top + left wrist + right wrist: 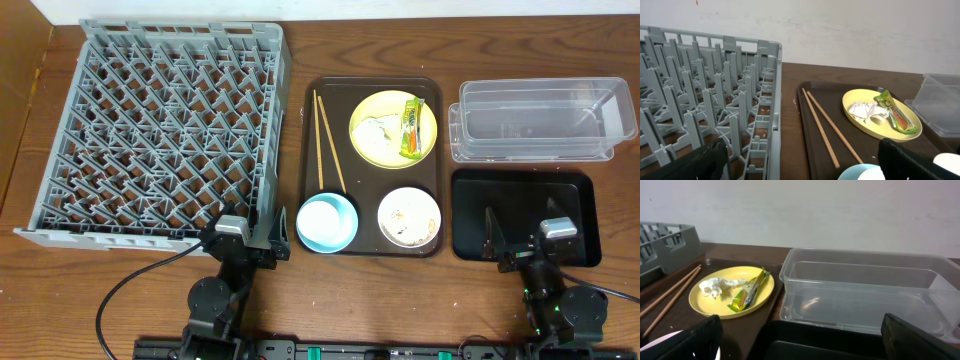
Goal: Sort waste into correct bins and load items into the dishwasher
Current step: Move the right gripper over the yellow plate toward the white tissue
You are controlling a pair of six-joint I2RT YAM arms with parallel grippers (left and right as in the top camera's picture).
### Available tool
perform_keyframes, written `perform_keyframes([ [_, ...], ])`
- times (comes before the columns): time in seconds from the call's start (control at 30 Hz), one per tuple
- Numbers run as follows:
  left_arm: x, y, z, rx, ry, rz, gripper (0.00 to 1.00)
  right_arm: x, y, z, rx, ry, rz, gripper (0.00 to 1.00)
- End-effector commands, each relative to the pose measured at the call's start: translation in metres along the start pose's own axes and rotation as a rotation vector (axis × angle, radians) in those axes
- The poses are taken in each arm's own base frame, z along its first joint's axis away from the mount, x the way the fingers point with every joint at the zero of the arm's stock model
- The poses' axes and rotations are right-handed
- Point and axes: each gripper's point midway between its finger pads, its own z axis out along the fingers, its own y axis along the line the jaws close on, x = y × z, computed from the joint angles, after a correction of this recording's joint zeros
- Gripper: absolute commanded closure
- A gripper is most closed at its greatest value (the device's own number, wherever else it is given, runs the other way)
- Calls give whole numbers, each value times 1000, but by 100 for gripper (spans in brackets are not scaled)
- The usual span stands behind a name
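Overhead, we see a table with nothing yet sorted. Our left gripper waits at 7 o'clock. Our right gripper waits at 5 o'clock, over the near edge of the black tray. Both wrist views show the fingers spread wide and holding nothing.

We judge the first step to be clearing waste from the yellow plate, at 1 o'clock on the brown serving tray mid-table. To do it well, the nearer right arm should close across the snack wrapper at its narrow width. It should pinch only the wrapper, since the crumpled tissue lies just beside it at 9 o'clock, then lift clear before swinging to a bin.

Counting:
- one grey dish rack at 9 o'clock
- one serving tray
- one yellow plate
- two chopsticks at the tray's 10 o'clock
- one light-blue bowl at its 7 o'clock
- one white bowl at its 5 o'clock, holding a few crumbs
- one wrapper
- one tissue
- two bins: a clear tub at 2 o'clock and the black tray at 4 o'clock
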Motion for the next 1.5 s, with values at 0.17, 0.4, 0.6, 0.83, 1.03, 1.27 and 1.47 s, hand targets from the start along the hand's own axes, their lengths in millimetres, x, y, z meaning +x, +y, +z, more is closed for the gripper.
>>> perform_keyframes([
  [0.17,15,4,0,-16,53,10,4,0,-1,0,3,-2,-6,1],
  [0.4,8,-1,0,7,35,9,3,-12,14,-2,-86,-40,-14,1],
  [0.6,-28,-10,-6,29,9,9,4,-46,22,-10,-119,-45,-12,1],
  [0.83,-61,-30,6,62,301,-37,4,-90,25,1,-142,136,28,1],
  [1.03,-95,-50,24,93,588,-78,4,-106,22,34,-104,505,255,1],
  [1.27,-117,-58,35,87,736,-112,3,-92,39,74,-199,823,395,1],
  [1.47,-111,-63,27,109,777,-128,4,-88,81,113,-417,839,386,1],
])
